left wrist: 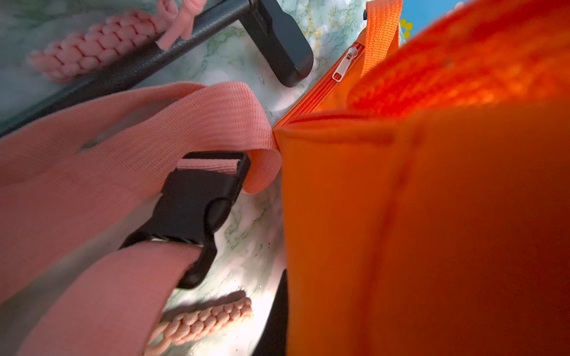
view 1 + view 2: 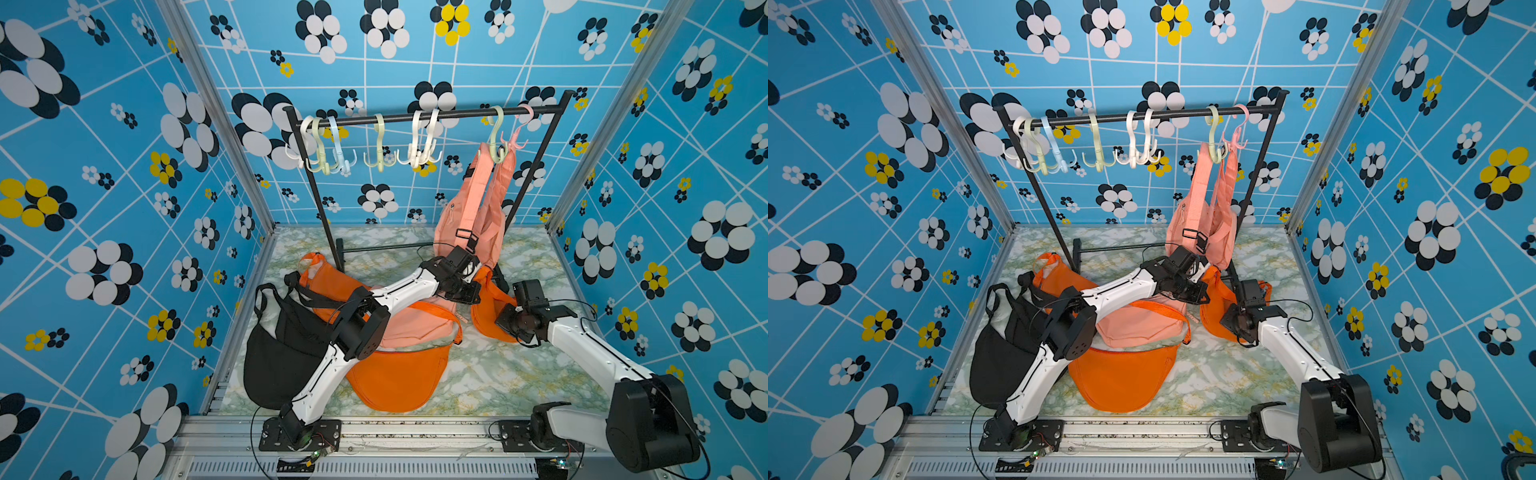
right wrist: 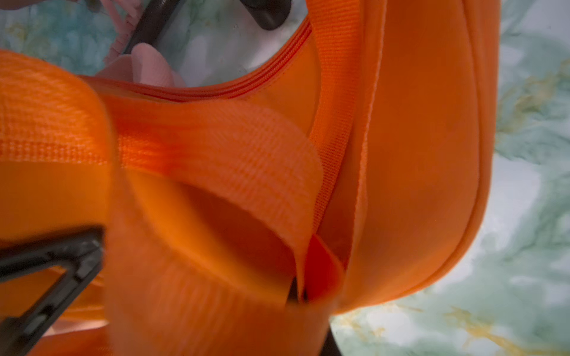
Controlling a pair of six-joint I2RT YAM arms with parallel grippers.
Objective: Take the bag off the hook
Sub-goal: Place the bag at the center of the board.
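Pink bag (image 2: 473, 216) hangs on green hook (image 2: 495, 143), just above and beyond left gripper (image 2: 467, 293).
Left gripper clenched; right gripper (image 2: 505, 322) clenched too, against orange bag (image 2: 484, 318).

Left pincer (image 2: 462, 292) and right pincer (image 2: 505, 321) are both closed, low, near each other

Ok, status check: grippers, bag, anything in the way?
Left gripper and right gripper shut, low at orange bag. Pink bag still hanging on green hook. Orange bag fills both wrist views; hold unclear.

Glossy white-shelled left arm (image 2: 322, 376) and right arm (image 2: 582, 345), black joint housings, thin black looping cables, black bolted base plates (image 2: 328, 431)
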